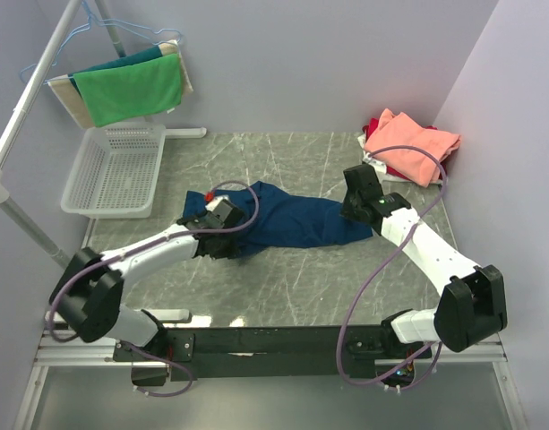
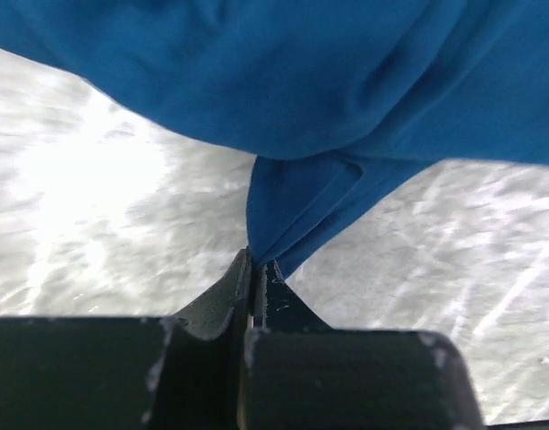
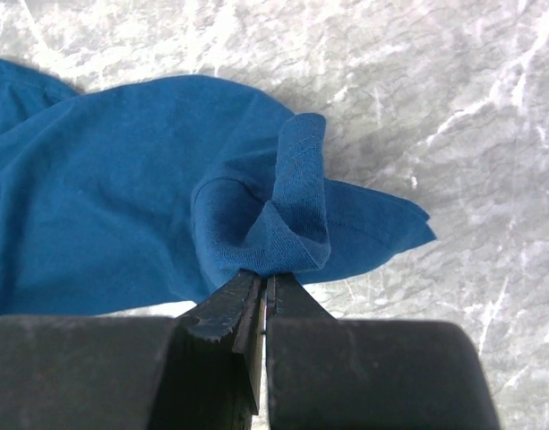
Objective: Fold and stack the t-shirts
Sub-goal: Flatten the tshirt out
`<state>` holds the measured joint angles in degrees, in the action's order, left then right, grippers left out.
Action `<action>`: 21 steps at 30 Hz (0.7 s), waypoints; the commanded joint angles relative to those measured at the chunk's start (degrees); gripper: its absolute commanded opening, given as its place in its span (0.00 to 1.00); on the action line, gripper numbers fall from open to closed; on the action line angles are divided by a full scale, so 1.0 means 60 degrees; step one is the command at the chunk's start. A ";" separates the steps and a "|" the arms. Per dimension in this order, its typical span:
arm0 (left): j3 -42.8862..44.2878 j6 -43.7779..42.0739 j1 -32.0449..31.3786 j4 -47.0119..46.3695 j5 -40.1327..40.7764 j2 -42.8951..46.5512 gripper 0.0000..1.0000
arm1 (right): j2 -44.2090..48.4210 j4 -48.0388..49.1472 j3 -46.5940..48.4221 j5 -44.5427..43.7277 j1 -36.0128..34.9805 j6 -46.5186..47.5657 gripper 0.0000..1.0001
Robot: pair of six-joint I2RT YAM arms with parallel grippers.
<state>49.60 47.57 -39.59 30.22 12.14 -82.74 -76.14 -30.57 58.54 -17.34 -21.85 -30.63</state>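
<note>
A dark navy-blue t-shirt (image 1: 292,222) lies bunched across the middle of the grey marbled table. My left gripper (image 1: 222,235) is at its left end, shut on a pinched corner of the blue t-shirt (image 2: 292,210). My right gripper (image 1: 355,213) is at the shirt's right end, shut on a folded hem of the same cloth (image 3: 287,237). Both pinches lift the fabric a little off the table. A folded salmon-pink t-shirt (image 1: 411,143) lies on a red one (image 1: 379,124) at the back right corner. The navy shirt's print is hidden.
A white mesh basket (image 1: 115,170) stands at the back left. Above it a green cloth (image 1: 131,90) hangs from a rack with a white pole (image 1: 28,98). Walls close the back and right sides.
</note>
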 commanded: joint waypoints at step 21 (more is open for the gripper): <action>0.7875 -0.2259 0.0637 0.3856 0.7000 0.4355 0.01 | 0.0941 -0.0018 0.3001 -0.0671 0.1312 -0.0374 0.00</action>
<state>95.55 39.03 -36.18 53.82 48.88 -56.73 -72.88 -32.38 73.01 -20.12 -14.63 -32.80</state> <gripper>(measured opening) 0.026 0.011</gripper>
